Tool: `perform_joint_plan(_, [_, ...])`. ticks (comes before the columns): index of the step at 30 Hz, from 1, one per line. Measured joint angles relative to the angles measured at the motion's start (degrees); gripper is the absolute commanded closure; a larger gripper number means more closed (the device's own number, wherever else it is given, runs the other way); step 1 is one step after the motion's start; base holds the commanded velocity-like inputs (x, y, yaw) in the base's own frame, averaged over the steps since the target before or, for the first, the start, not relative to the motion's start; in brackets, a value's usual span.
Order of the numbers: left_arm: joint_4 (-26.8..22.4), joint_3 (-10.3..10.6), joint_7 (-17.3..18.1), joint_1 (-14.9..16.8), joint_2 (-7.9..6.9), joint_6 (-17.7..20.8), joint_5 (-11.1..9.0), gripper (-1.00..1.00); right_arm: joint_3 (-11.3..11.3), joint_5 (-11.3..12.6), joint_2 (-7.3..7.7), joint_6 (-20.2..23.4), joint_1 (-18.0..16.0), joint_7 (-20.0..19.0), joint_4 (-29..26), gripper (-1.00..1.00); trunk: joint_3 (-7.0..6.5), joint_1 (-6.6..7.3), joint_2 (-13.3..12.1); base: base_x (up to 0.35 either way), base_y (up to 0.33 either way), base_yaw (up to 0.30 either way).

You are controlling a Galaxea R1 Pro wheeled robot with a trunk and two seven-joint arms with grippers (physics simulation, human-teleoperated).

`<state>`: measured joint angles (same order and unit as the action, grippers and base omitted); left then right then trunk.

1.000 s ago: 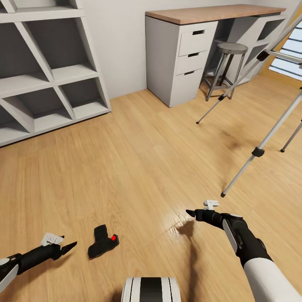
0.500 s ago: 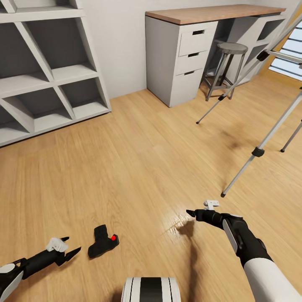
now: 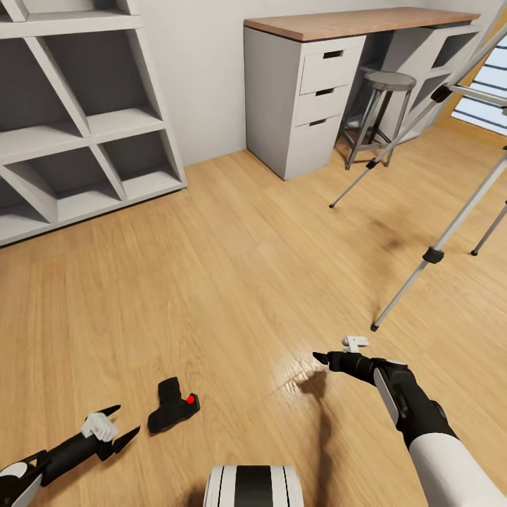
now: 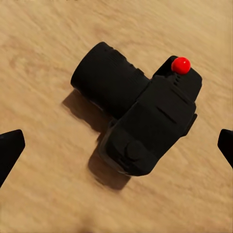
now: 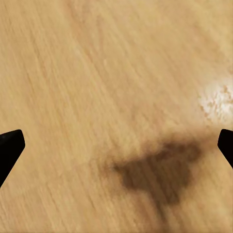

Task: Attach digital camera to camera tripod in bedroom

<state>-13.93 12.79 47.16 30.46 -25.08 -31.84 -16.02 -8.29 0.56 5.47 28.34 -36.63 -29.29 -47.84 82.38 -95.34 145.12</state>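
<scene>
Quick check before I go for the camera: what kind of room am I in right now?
Probably a bedroom or study corner in a home: light wood floor, white cube shelves, a white desk with drawers and a round metal stool. The camera tripod stands at your right.

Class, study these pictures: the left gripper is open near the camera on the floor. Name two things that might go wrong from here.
1. The camera lies loose on smooth wood floor; the open left gripper sits beside it, so a low approach may push it away rather than straddle it.
2. The lens barrel is round, so fingers closing on it might slip.
</scene>
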Motion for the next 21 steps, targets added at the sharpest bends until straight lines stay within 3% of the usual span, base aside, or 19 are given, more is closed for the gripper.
perform_joint_plan(14, [1.91, -0.06, -0.63, 0.0, 0.38, -0.85, -0.57, -1.0, 0.0, 0.0, 0.0, 0.0, 0.0, 0.01, 0.0, -1.0, 0.0, 0.0, 0.0, 0.0, 0.0, 0.0])
perform_joint_plan(15, [3.44, -0.14, -2.98, -0.01, 0.66, -0.99, -1.16, -1.0, 0.0, 0.0, -0.01, 0.0, 0.0, 0.01, 0.0, -1.0, 0.0, 0.0, 0.0, 0.0, 0.0, 0.0])
perform_joint_plan(19, [5.22, -0.24, -5.07, 0.0, 0.87, -1.04, -1.88, -1.0, 0.0, 0.0, 0.0, 0.0, 0.0, 0.01, 0.0, -1.0, 0.0, 0.0, 0.0, 0.0, 0.0, 0.0])
perform_joint_plan(21, [6.7, -0.21, -6.26, 0.0, 2.16, -1.14, -2.22, -1.0, 0.0, 0.0, 0.0, 0.0, 0.0, 0.01, 0.01, -1.0, 0.0, 0.0, 0.0, 0.0, 0.0, 0.0])
